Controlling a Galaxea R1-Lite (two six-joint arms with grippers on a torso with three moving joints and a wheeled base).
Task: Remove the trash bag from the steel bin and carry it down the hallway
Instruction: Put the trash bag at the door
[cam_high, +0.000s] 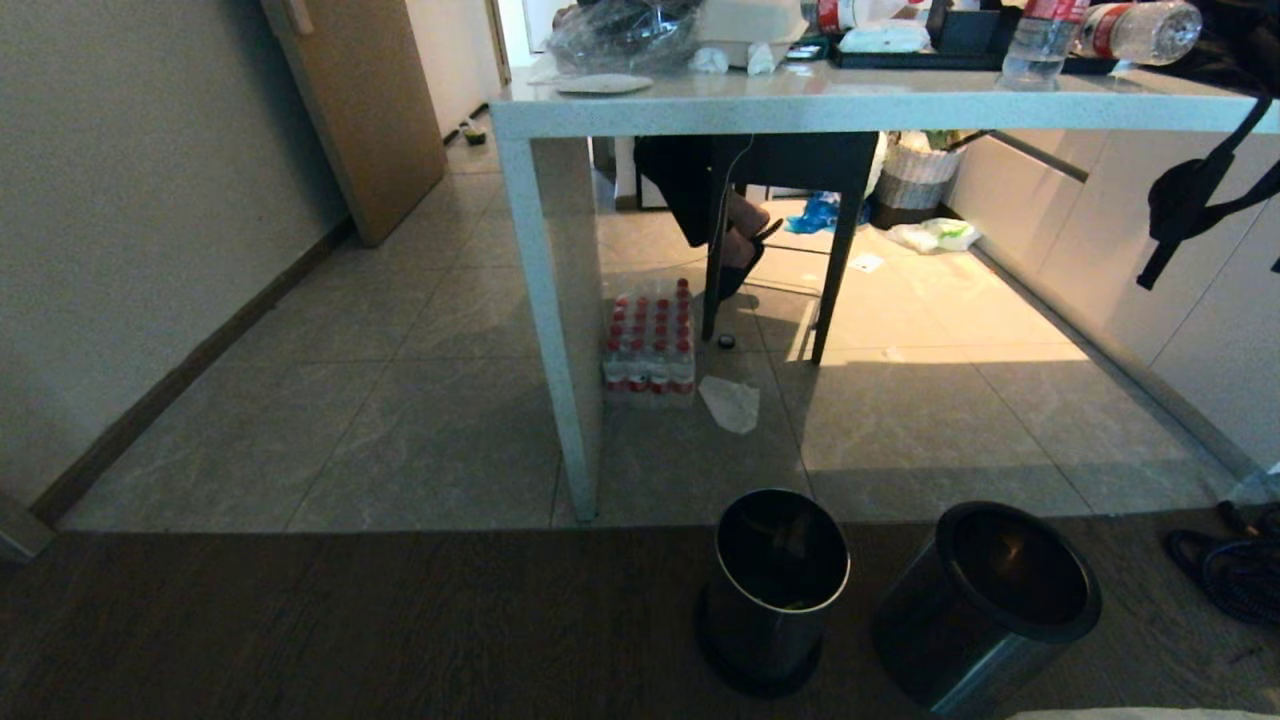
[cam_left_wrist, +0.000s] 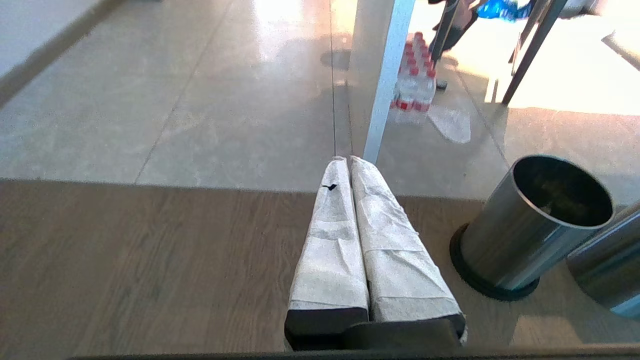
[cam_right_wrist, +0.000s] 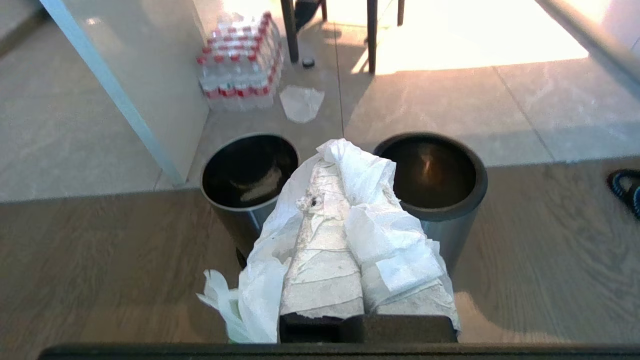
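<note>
The thin white trash bag (cam_right_wrist: 260, 280) hangs crumpled over my right gripper (cam_right_wrist: 334, 172), which is shut on it; a greenish fold shows at its low end. Below that gripper stand two metal bins on dark wood floor. The steel bin (cam_high: 985, 600) (cam_right_wrist: 430, 175) with the black rim is the right-hand one, and its inside looks dark and bare. My left gripper (cam_left_wrist: 348, 160) is shut on nothing, over the wood floor to the left of the bins. Neither gripper shows in the head view. The tiled hallway floor (cam_high: 330, 400) stretches ahead on the left.
A second shiny bin (cam_high: 775, 585) with a thin rim stands left of the steel bin. Behind them are a white table leg (cam_high: 560, 330), a pack of red-capped bottles (cam_high: 650, 345), a flat whitish bag (cam_high: 730, 403) and a seated person's legs (cam_high: 740, 240). A coiled dark cable lies at right.
</note>
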